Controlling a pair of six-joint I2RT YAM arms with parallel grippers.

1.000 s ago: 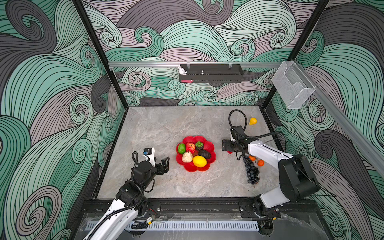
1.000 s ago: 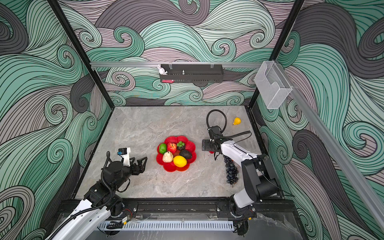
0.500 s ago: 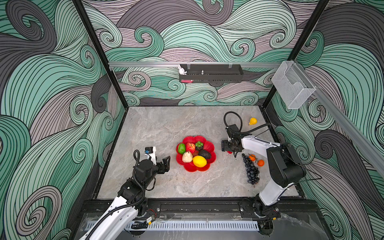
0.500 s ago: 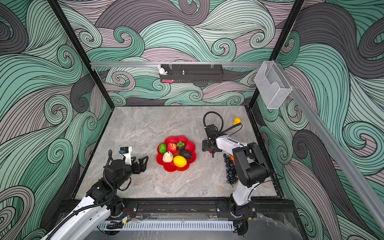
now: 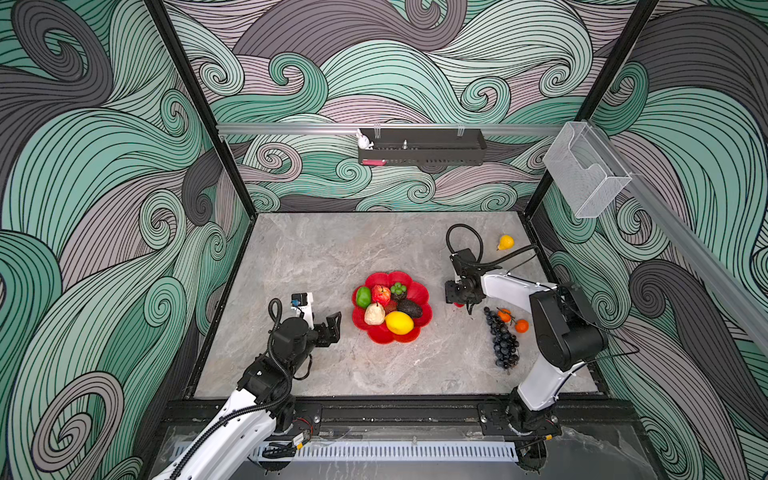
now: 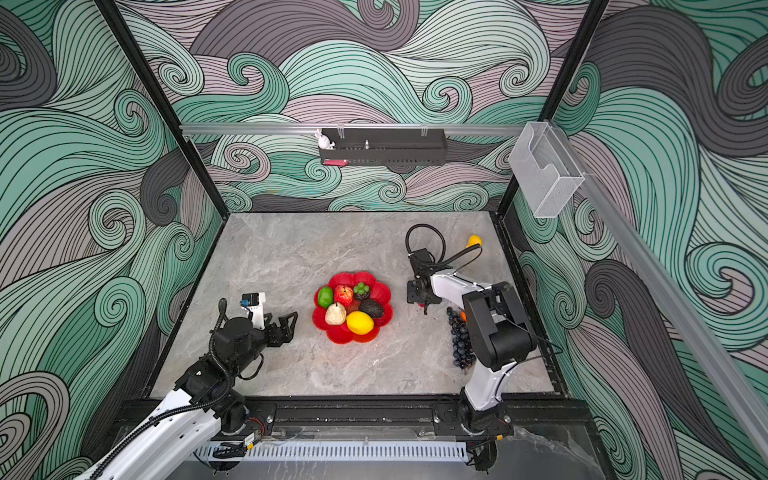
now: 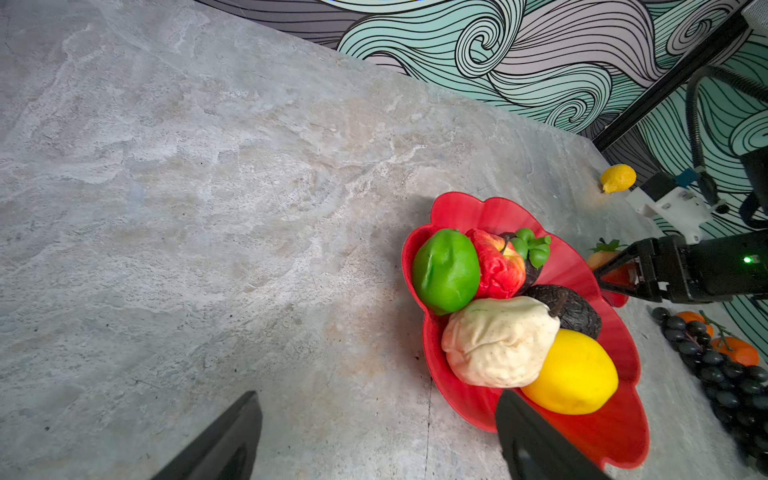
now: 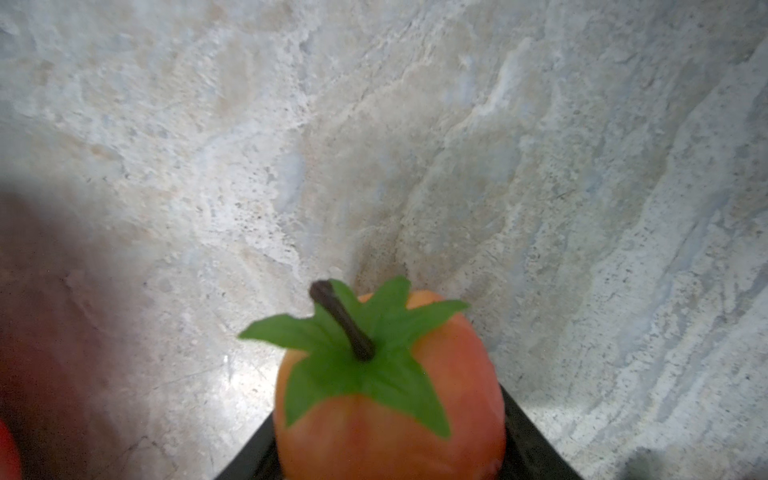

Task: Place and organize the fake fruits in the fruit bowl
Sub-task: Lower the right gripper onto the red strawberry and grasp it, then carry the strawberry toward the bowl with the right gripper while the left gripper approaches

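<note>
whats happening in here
It's a fruit-sorting job: fake fruits go into the red fruit bowl, and several sit in it already. The right claw straddles an orange-red fruit on the table beside the bowl; whether it grips it yet is unclear. The left claw hovers open and empty. Grape bunch, tiny oranges and a small yellow fruit lie outside.

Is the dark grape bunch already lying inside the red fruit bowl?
No, the grape bunch lies on the table, apart from the fruit bowl, beside the tiny oranges.
</note>
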